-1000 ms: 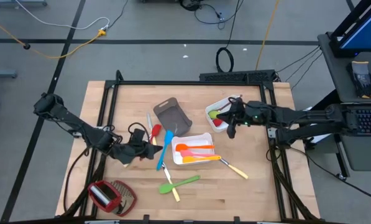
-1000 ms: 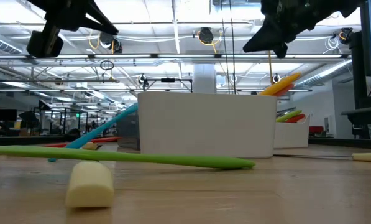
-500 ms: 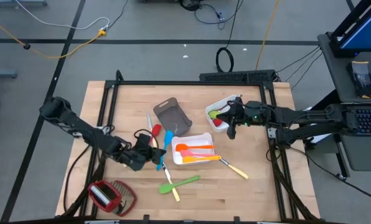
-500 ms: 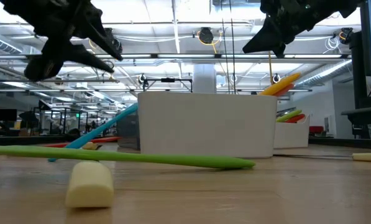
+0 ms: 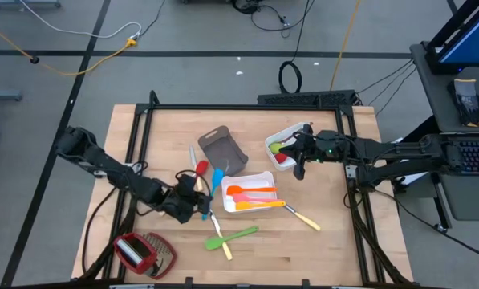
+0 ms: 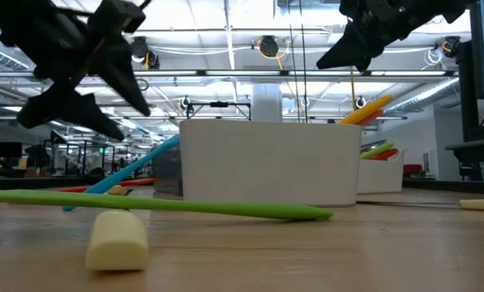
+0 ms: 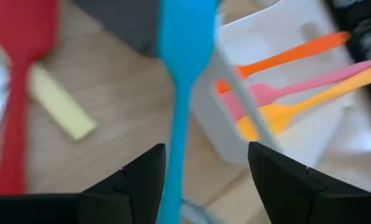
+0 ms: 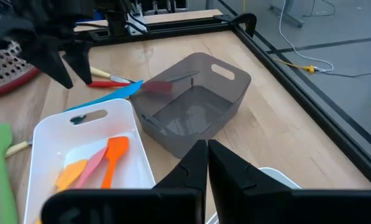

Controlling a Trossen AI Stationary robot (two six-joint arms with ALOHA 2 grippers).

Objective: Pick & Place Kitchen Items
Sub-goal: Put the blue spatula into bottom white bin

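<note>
A blue spatula [image 5: 216, 183] lies slanted at mid-table, its handle end on the wood and its broad end [image 6: 164, 146] raised beside the grey tray [image 5: 221, 151] and the white tray [image 5: 259, 176]. My left gripper [image 7: 204, 180] hovers open just above its handle [image 7: 176, 143], one finger on each side, touching nothing that I can see. A red spoon [image 5: 200, 170] lies to its left. Orange, pink and yellow utensils [image 5: 251, 196] lie in the white tray. My right gripper [image 8: 207, 158] is shut and empty, held high over a second white tray [image 5: 281, 136].
A green spatula [image 5: 237, 235] and a pale-handled knife [image 5: 303, 217] lie near the front edge. A red-and-silver thing [image 5: 139, 252] sits at the front left. The second white tray holds a green and a red utensil [image 5: 282, 152]. A black frame [image 5: 247, 106] borders the table.
My left gripper has come down, over the blue spatula's handle, tipping further downward, and its fingers have opened from shut. Nothing on the table has moved.
</note>
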